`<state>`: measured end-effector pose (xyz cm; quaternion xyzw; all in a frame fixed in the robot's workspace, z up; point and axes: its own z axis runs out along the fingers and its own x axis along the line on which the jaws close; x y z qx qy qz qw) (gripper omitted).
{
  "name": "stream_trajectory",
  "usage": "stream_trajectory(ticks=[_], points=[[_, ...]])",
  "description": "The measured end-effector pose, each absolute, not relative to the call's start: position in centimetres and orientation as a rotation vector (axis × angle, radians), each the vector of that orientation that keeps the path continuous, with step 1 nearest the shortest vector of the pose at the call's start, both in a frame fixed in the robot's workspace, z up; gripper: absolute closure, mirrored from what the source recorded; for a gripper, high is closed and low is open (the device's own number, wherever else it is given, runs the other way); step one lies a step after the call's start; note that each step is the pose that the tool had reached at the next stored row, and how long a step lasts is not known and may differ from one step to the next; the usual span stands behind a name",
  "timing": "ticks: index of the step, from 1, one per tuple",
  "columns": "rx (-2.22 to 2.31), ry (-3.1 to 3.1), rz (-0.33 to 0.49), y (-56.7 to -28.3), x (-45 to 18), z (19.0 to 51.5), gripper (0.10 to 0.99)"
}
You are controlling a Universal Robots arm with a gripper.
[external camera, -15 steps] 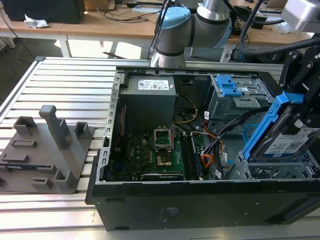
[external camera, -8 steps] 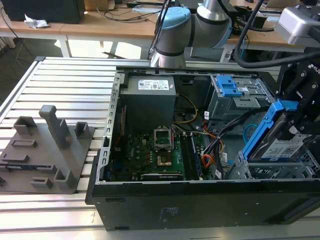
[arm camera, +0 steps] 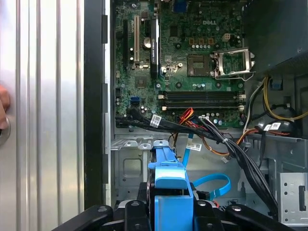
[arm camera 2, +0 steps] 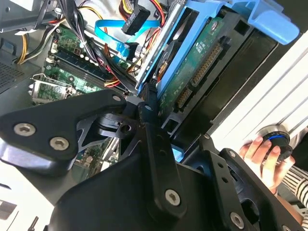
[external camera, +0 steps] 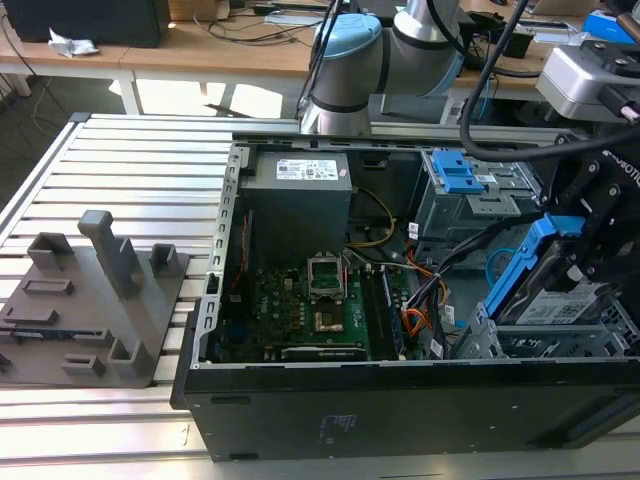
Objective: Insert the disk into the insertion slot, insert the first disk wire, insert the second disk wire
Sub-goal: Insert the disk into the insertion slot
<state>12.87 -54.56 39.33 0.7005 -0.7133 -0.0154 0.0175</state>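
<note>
disk (arm camera 2: pixel 192 67): in its blue carrier, tilted over the insertion slot (external camera: pixel 497 340), at the exterior view's right.
gripper (arm camera: pixel 169 202): clamped on the carrier's 2 sides, holding the disk.
second disk wire (arm camera: pixel 214 182): light-blue loop, loose near the slot.
motherboard (external camera: pixel 300 310): flat in the case, toward the exterior view's left.

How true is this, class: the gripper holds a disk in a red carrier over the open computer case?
One detail is wrong: the carrier is blue, not red. The second wrist view shows the gripper holding the disk in a blue carrier over the open computer case.
</note>
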Motion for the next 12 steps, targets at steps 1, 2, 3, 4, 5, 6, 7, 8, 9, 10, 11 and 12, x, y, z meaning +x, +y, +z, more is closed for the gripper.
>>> stream_trajectory(ticks=[1, 2, 3, 4, 5, 6, 7, 8, 9, 10, 11, 12], points=[[2.176, -2.216, -0.048, -54.56, 12.87, 39.31, 0.725], [2.176, -2.216, -0.048, -54.56, 12.87, 39.31, 0.725], [2.176, -2.216, -0.048, -54.56, 12.87, 39.30, 0.725], [2.176, -2.216, -0.048, -54.56, 12.87, 39.30, 0.725], [2.176, -2.216, -0.048, -54.56, 12.87, 39.29, 0.725], [2.176, -2.216, -0.048, -54.56, 12.87, 39.29, 0.725], [2.176, -2.216, -0.048, -54.56, 12.86, 39.29, 0.725], [2.176, -2.216, -0.048, -54.56, 12.87, 39.29, 0.714], [2.176, -2.216, -0.048, -54.56, 12.87, 39.29, 0.714], [2.176, -2.216, -0.048, -54.56, 12.86, 39.27, 0.647], [2.176, -2.216, -0.048, -54.56, 12.86, 39.27, 0.647], [2.176, -2.216, -0.048, -54.56, 12.87, 39.27, 0.647]])
